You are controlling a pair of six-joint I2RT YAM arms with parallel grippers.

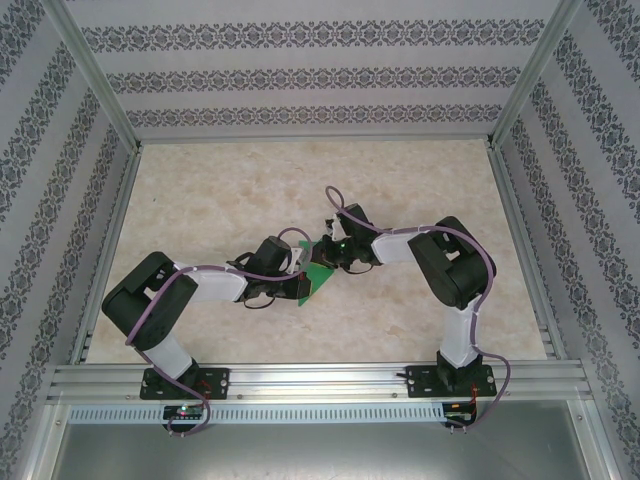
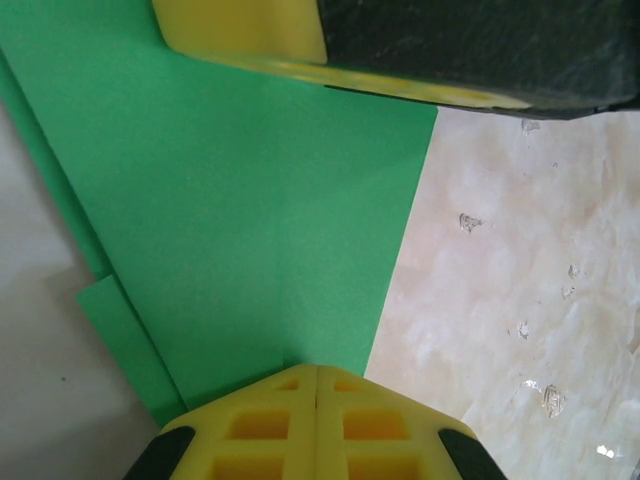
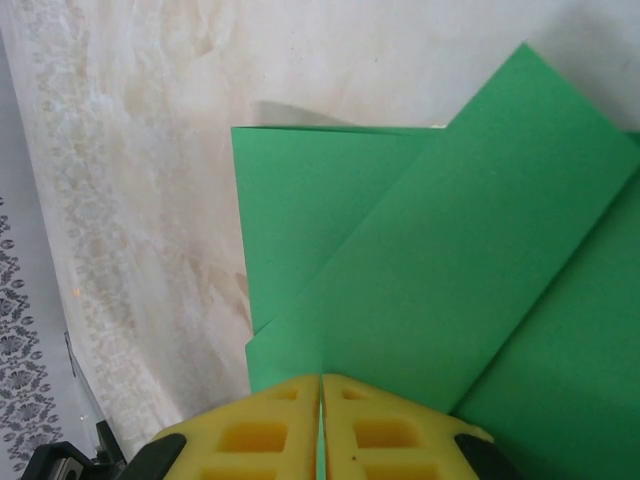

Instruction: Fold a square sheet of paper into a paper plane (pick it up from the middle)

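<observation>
Centre of the overhead frame: green sheet [image 1: 317, 277] sits between the two arms, low over the pale worktop [image 1: 230, 190]. I cannot tell whether it touches the surface.

Left end effector [image 2: 317, 378]: yellow fingers pressed together at the bottom edge of its wrist frame, with the sheet's near edge running in between them. It is clenched on the paper.

Right end effector [image 3: 321, 388]: same posture at bottom centre of its own frame, nipping the folded layers. In the left wrist view its yellow pad and black shell lie across the top of the frame, at the sheet's far edge.

Sheet is not a flat square. In the right wrist view a diagonal flap overlies a squarer layer at centre left. In the left wrist view narrow strips of a lower layer step out at lower left. (No pointed nose visible from any angle, so not a dart yet.)

Step in hand, as I judge it: mid-fold, with both arms gripping opposite edges to carry or line up a flap.

The next move calls for matching the edges first, then settling the paper flat on the worktop. One arm should pin it while the other presses the crease. The stock is thin, so a skewed or slipping layer is the likely fault.
</observation>
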